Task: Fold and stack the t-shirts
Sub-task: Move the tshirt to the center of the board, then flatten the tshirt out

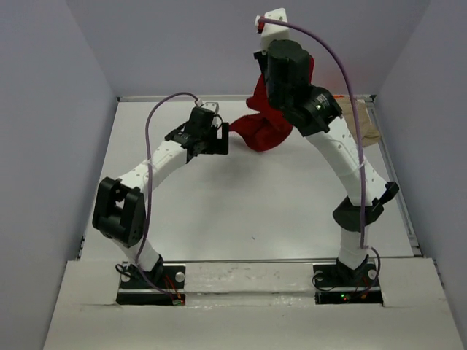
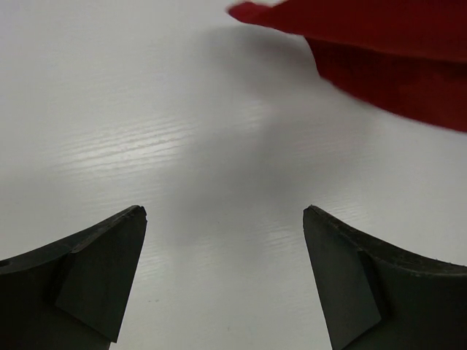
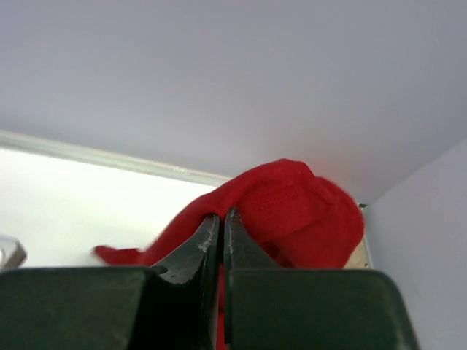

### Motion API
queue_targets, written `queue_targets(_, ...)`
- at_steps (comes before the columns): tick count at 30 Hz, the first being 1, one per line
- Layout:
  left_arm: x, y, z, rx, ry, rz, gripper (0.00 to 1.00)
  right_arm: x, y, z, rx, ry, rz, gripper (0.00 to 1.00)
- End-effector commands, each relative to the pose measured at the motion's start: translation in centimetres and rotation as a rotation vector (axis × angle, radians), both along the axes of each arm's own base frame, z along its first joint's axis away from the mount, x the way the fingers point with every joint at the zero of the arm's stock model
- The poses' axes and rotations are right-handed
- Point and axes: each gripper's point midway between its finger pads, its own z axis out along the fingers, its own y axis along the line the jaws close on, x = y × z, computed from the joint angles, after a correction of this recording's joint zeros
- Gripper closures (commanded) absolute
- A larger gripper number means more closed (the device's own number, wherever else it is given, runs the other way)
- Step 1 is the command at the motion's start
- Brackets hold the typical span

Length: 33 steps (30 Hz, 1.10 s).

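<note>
Left hand [image 2: 224, 213]: fully released, grasping nothing, poised over the surface [image 1: 255, 211] at 11 o'clock. Right hand [image 3: 222, 219]: clenched on the dark red t-shirt [image 1: 264, 130], which hangs bunched at 12 o'clock. Tan t-shirt [image 1: 367, 131]: lies at 2 o'clock.

No writing, label, brand mark, number or sign could be read on anything shown in the three views.

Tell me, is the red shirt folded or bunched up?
Bunched up: the red t-shirt hangs crumpled from the right gripper, jaws pinched shut on it.
</note>
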Motion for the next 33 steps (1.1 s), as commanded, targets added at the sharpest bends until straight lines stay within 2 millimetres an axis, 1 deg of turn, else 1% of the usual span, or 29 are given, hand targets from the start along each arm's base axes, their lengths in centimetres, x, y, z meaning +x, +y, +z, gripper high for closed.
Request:
queue_targets(1, 1.3, 0.7, 9.9, -0.144, -0.271, 0.084, 0.01, -1.0, 3.5, -3.5, -0.063, 0.063, 0.051, 1.0)
queue_targets(2, 1.0, -0.7, 10.8, -0.196, -0.279, 0.02, 0.01, -1.1, 5.0, -5.2, -0.08, 0.095, 0.09, 1.0)
queue_targets(3, 1.4, -1.5, 13.1, -0.229, -0.319, -0.013, 0.01, -1.1, 5.6, -6.7, -0.114, 0.118, 0.08, 1.0)
queue_targets(4, 1.3, -2.3, 12.0, -0.185, -0.267, -0.047, 0.01, -0.4, 6.8, -8.6, -0.166, 0.147, 0.066, 1.0)
queue_targets(5, 1.9, -1.5, 11.8, -0.114, -0.254, -0.006, 0.01, -0.5, 6.5, -9.4, -0.198, 0.183, 0.054, 1.0)
queue_targets(6, 2.9, -0.8, 15.0, -0.092, -0.293, 0.051, 0.01, -0.3, 6.1, -8.5, -0.153, 0.173, 0.044, 1.0)
queue_targets(7, 2.6, 1.0, 13.4, -0.004, -0.235, 0.104, 0.01, -0.2, 5.5, -8.2, -0.128, 0.172, 0.042, 1.0)
queue_targets(8, 3.1, 2.9, 14.3, 0.012, -0.259, 0.148, 0.01, -1.0, 4.3, -5.8, -0.057, 0.132, 0.048, 1.0)
queue_targets(9, 2.8, 3.9, 13.2, 0.016, -0.243, 0.15, 0.01, -1.5, 4.5, -4.8, -0.024, 0.111, 0.09, 1.0)
queue_targets(10, 2.8, 5.4, 15.2, -0.059, -0.295, 0.163, 0.01, -1.8, 4.5, -3.8, -0.004, 0.081, 0.114, 1.0)
queue_targets(11, 2.7, 6.3, 15.6, -0.083, -0.319, 0.194, 0.01, -2.3, 5.8, -4.0, -0.024, 0.079, 0.146, 1.0)
queue_targets(12, 2.0, 6.0, 15.4, -0.136, -0.336, 0.163, 0.01, -2.9, 7.3, -4.2, -0.095, 0.075, 0.16, 1.0)
queue_targets(13, 1.7, 6.0, 15.1, -0.159, -0.334, 0.173, 0.01, -2.4, 9.0, -5.2, -0.14, 0.086, 0.164, 1.0)
queue_targets(15, 1.3, 5.7, 13.9, -0.172, -0.311, 0.164, 0.01, -3.0, 10.8, -5.8, -0.186, 0.093, 0.192, 1.0)
queue_targets(17, 1.3, 5.4, 13.0, -0.176, -0.29, 0.157, 0.01, -3.7, 12.4, -6.9, -0.138, 0.122, 0.257, 1.0)
queue_targets(18, 1.3, 5.1, 12.6, -0.182, -0.274, 0.147, 0.01, -4.3, 11.5, -5.6, -0.096, 0.103, 0.254, 1.0)
queue_targets(19, 1.3, 5.0, 12.2, -0.181, -0.264, 0.145, 0.01, -4.1, 10.9, -5.8, -0.106, 0.095, 0.217, 1.0)
queue_targets(20, 1.4, 4.8, 11.4, -0.175, -0.243, 0.139, 0.01, -3.3, 9.4, -5.8, -0.112, 0.091, 0.158, 1.0)
queue_targets(21, 1.3, 4.5, 11.2, -0.175, -0.236, 0.129, 0.01, -2.4, 7.5, -6.7, -0.14, 0.108, 0.075, 1.0)
queue_targets(22, 1.3, 4.5, 10.8, -0.171, -0.227, 0.129, 0.01, -0.6, 3.9, -8.0, -0.177, 0.159, -0.022, 1.0)
queue_targets(23, 1.3, 4.4, 10.6, -0.169, -0.223, 0.126, 0.01, 0.3, 1.6, -9.2, -0.182, 0.202, -0.078, 1.0)
queue_targets(24, 1.3, 4.4, 10.6, -0.168, -0.223, 0.122, 0.01, 1.1, 0.2, -10.4, -0.104, 0.248, -0.103, 1.0)
queue_targets(25, 1.4, 4.4, 10.6, -0.167, -0.224, 0.124, 0.01, 1.7, -1.5, -11.7, -0.106, 0.292, -0.138, 1.0)
queue_targets(26, 1.4, 4.3, 10.3, -0.163, -0.218, 0.121, 0.01, 2.1, -4.0, -12.0, -0.098, 0.308, -0.184, 1.0)
queue_targets(27, 1.4, 4.2, 10.3, -0.168, -0.22, 0.118, 0.01, 2.1, -4.5, -13.8, -0.101, 0.344, -0.198, 1.0)
queue_targets(28, 1.5, 4.0, 10.1, -0.168, -0.216, 0.114, 0.01, 2.0, -5.1, -14.1, -0.1, 0.352, -0.204, 1.0)
queue_targets(29, 1.5, 3.7, 10.0, -0.171, -0.211, 0.109, 0.01, 2.0, -7.1, -13.5, -0.081, 0.341, -0.243, 1.0)
queue_targets(31, 1.5, 3.2, 9.7, -0.166, -0.203, 0.097, 0.01, 1.8, -9.3, -14.2, -0.039, 0.358, -0.286, 1.0)
queue_targets(33, 1.5, 2.9, 9.4, -0.161, -0.196, 0.087, 0.01, 1.8, -9.6, -15.3, -0.027, 0.384, -0.275, 1.0)
